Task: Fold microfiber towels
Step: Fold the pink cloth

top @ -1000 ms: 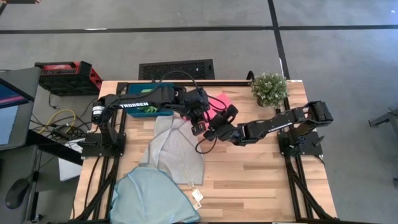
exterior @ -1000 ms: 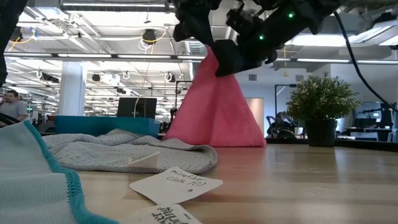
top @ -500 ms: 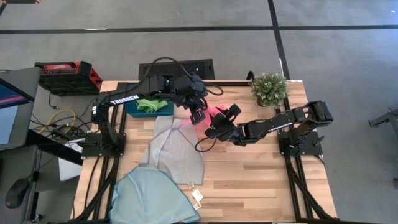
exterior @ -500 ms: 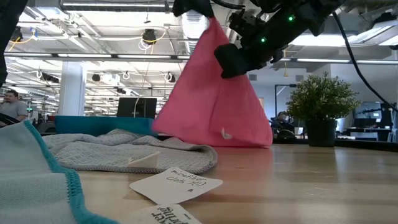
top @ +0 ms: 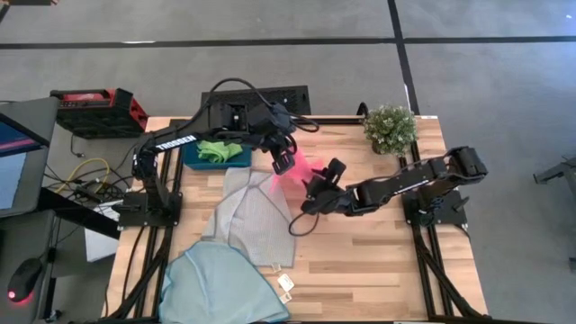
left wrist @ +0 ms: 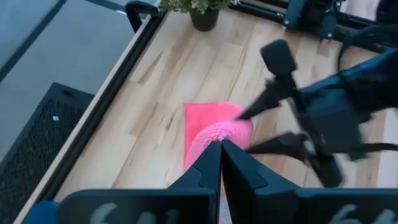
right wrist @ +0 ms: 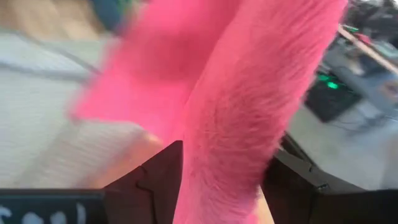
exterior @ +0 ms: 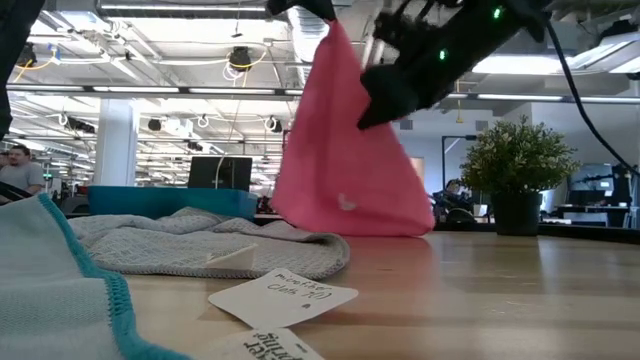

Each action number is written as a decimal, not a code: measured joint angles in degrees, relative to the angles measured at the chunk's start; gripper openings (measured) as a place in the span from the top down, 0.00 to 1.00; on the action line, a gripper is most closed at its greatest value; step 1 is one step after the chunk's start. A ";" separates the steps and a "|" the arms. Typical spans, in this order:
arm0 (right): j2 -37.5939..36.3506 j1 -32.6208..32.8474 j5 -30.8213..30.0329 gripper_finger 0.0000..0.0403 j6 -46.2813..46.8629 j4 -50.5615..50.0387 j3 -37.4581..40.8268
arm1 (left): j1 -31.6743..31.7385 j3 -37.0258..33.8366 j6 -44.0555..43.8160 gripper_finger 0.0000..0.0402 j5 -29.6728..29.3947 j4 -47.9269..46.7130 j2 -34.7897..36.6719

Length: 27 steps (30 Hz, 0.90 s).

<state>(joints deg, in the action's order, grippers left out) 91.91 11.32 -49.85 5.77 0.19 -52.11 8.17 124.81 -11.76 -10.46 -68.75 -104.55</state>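
Note:
The pink towel [top: 304, 171] hangs from my left gripper [top: 283, 164] above the middle of the table. Its lower edge [exterior: 350, 225] rests on the wood. My left gripper [left wrist: 221, 146] is shut on its top. My right gripper [top: 312, 196] is open just to the right of the towel. A hanging fold of the towel [right wrist: 249, 93] lies between its spread fingers [right wrist: 155, 183]. The grey towel [top: 247, 216] and the light blue towel [top: 220, 288] lie crumpled at the left front. The green towel [top: 216, 150] lies in the teal tray. My left gripper pinches a bunched top part of the pink towel [left wrist: 217, 132] between its two fingers, from above. The towel hangs below it in a slack cone, with its lower edge on the table. My right gripper has the fold between its open fingers; I cannot tell whether it touches.
A potted plant [top: 389, 129] stands at the far right corner. Paper tags [top: 286, 286] lie near the front edge beside the light blue towel. The teal tray [top: 189, 160] stands at the far left. Bare wood shows on the right half [top: 378, 252].
My left gripper has gone up and toward the far edge with the top of the pink towel. The towel now hangs taller, and its lower part has drawn toward the left. My right gripper has moved a little toward the near edge.

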 joint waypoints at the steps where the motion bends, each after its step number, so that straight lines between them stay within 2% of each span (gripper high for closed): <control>1: -0.01 0.34 0.76 0.45 0.27 0.38 -0.11 | 0.08 -0.08 -0.16 1.00 0.00 0.04 0.00; 8: 0.21 3.05 3.67 0.45 0.25 0.21 0.06 | 0.19 -0.07 -1.40 1.00 -1.64 0.63 -0.17; 19: 0.21 7.00 3.26 0.45 -0.16 0.26 0.06 | -0.07 -0.02 -0.71 1.00 -0.57 4.14 -0.17; 22: -0.75 7.09 0.16 0.45 1.02 -0.24 -0.05 | -0.58 0.00 0.53 1.00 0.12 2.00 -0.20; 27: -2.17 6.81 -5.71 0.45 3.22 0.07 -1.72 | -0.74 -0.01 -2.32 1.00 2.24 -3.69 -0.20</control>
<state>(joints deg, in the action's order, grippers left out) 89.74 18.13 -55.56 8.99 0.26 -53.83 7.43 124.81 -14.09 -8.21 -72.45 -104.75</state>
